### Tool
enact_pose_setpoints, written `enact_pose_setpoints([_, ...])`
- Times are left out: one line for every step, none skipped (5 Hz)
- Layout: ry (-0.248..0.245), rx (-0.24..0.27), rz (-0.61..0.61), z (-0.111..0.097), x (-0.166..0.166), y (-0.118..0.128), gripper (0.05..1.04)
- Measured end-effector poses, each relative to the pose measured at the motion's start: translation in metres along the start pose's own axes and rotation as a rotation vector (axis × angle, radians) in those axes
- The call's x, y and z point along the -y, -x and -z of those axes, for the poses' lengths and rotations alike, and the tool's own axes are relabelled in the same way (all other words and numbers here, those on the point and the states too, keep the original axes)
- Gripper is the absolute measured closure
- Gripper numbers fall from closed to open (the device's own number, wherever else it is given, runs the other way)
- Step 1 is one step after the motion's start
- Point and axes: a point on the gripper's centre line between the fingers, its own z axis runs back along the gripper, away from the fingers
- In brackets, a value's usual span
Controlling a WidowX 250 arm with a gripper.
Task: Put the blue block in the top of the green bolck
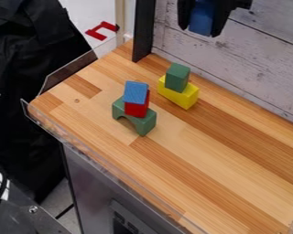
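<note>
At the top edge, right of centre, we see the gripper (200, 30) clasping a blue block (202, 16); above centre, the green block (176, 77) stands on a yellow block (184, 98); left of these, another blue block (136, 92) tops a red block (136, 109) on a green arch (148, 124).

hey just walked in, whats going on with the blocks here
The robot's end effector is holding a blue block up by the pale wooden wall, not yet on the green block, which sits on a yellow block on the counter. Beside that pair is another stack: a green arch at the bottom, a red block on it, and a second blue block on top.
</note>
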Motion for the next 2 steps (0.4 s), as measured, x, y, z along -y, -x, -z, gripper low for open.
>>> enact_pose_setpoints([0.005,-0.041,-0.013,0.014,-0.004,-0.002,0.498])
enact_pose_setpoints([0.01,-0.077,-0.015,0.025,-0.009,-0.003,0.498])
